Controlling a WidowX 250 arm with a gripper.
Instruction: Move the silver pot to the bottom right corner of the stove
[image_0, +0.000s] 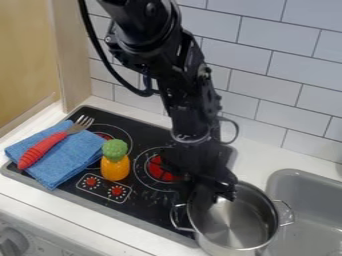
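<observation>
Camera view: silver two-handled pot (234, 225) by the stove's (148, 206) lower right edge, beside the sink (310, 205). Claw (215, 192) at pot's upper-left rim; pot's bulk lies down-right of it. Can't tell whether claw is apart or clamped.

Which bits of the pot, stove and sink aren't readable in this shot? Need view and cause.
- Camera view: underside of the silver pot, cut by the bottom edge; can't tell whether it's resting or lifted.
- Camera view: left stretch of the pot's rim, behind the claw.
- Camera view: rear right part of the stove, behind the arm.
- Camera view: sink's far right and near end, cut by the edges.
</observation>
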